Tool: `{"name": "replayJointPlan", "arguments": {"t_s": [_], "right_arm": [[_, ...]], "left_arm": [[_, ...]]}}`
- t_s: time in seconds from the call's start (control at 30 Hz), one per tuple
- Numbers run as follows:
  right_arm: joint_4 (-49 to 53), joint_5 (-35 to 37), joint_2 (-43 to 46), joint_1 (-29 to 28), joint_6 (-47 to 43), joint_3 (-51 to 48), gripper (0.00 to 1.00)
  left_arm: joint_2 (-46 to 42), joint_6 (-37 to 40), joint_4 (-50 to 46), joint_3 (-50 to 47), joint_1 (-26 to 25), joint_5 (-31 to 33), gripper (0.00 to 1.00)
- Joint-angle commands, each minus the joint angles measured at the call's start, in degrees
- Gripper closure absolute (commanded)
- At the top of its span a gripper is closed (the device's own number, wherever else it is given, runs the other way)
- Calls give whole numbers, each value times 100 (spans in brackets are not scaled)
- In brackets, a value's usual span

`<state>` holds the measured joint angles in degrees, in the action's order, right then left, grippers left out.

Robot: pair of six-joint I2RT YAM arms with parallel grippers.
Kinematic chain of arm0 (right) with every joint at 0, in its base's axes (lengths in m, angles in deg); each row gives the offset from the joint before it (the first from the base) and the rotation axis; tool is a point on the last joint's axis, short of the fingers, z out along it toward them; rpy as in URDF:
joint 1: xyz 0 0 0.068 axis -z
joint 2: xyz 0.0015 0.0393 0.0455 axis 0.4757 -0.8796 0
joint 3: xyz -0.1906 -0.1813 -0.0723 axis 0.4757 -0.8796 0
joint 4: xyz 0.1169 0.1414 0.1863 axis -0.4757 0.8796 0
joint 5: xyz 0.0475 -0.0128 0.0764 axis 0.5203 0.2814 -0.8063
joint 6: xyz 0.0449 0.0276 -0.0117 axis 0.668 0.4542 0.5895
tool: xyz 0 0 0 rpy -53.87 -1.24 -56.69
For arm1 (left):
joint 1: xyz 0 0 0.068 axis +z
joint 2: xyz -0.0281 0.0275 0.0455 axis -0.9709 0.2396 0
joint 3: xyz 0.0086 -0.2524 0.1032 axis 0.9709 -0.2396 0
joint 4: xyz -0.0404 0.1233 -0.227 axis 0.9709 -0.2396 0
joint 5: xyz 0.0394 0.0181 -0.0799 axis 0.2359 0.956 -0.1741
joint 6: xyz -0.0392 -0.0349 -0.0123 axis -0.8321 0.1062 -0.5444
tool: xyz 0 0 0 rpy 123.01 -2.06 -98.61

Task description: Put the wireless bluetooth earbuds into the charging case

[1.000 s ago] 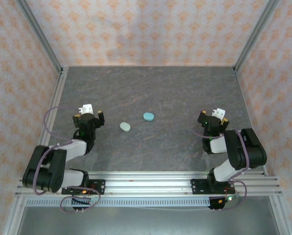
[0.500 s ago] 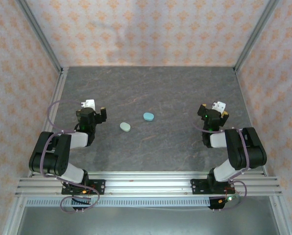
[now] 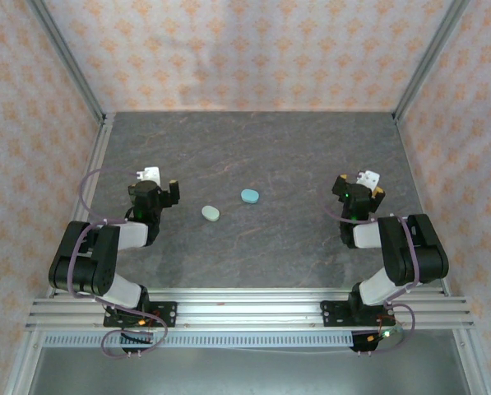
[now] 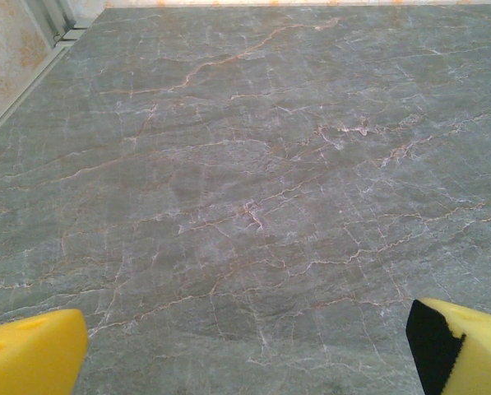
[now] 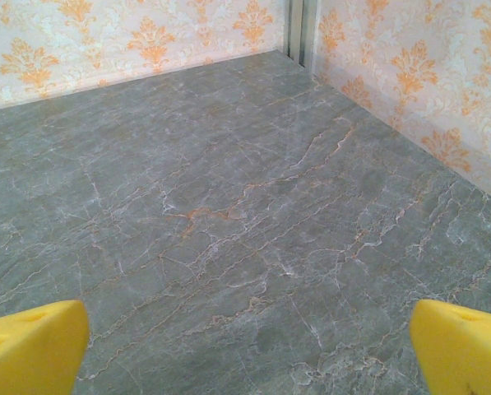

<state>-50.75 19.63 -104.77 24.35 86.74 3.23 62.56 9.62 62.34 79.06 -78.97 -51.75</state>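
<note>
Opening step, I'd judge: your left tool [image 3: 153, 190] and right tool [image 3: 356, 194] gape wide, holding nothing. The pale mint oval plastic case [image 3: 210, 212] and teal oval plastic case [image 3: 250, 196] lie between them on the grey marbled surface [image 3: 270, 148]; reach inward next.

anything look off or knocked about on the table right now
Nothing stands out. The teal case and the mint case lie flat, apart, on the table; the left claw and right claw hang open, clear of both.

One pale mint case [image 3: 210, 212]; one teal case [image 3: 249, 196]; two cases altogether.
</note>
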Motion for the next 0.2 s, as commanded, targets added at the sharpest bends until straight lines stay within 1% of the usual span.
{"name": "replayJointPlan", "arguments": {"t_s": [0.0,0.17], "right_arm": [[118,-77,-38,31,22,69,1],[46,-84,4,34,21,21,1]], "left_arm": [[20,102,186,56,28,-21,0],[19,104,190,50,28,-21,0]]}}
